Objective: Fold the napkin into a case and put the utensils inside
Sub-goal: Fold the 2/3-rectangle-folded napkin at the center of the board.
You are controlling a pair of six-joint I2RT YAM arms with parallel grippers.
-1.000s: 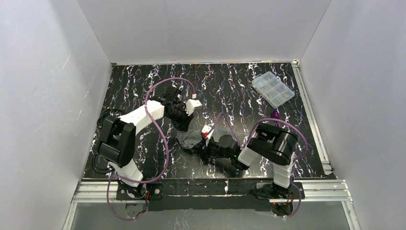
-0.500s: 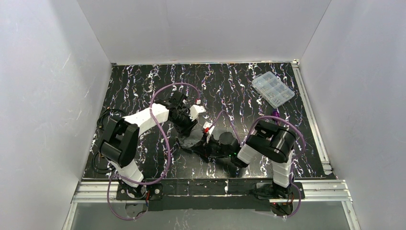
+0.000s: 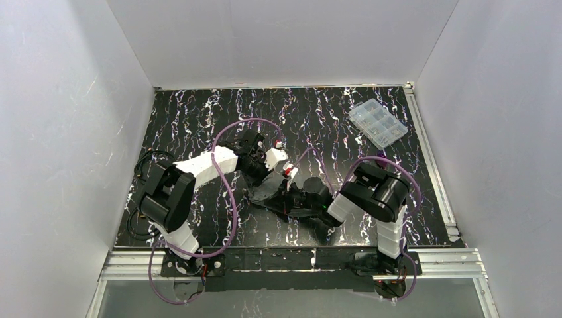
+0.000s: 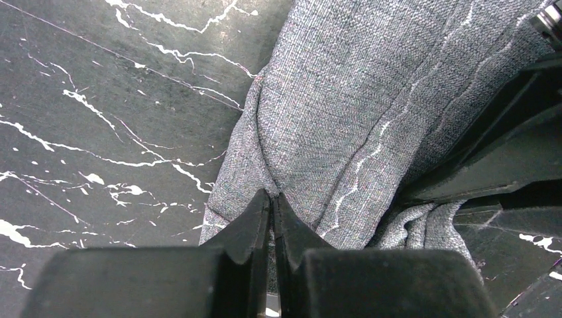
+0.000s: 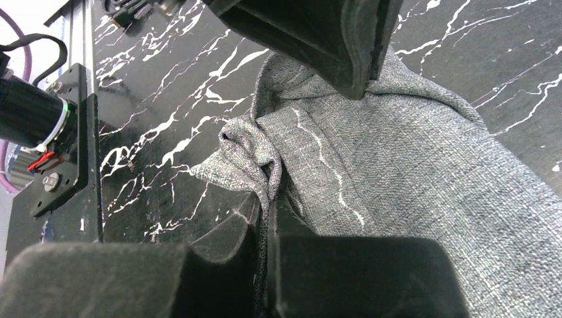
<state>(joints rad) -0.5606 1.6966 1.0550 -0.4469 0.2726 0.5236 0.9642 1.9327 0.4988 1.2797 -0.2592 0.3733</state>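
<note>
- While both my claws meet in the middle of the top view, the napkin (image 3: 266, 190) lies bunched between them on the table (image 3: 199, 112).
- My left claw (image 4: 272, 207) is closed, and its tips pinch a crease of the napkin at the lower centre of its wrist view.
- My right claw (image 5: 265, 199) is closed too and grips a gathered edge of the napkin, at the bottom centre of its own view.
- A clear box (image 3: 378, 124) sits at the upper right, well apart.
</note>
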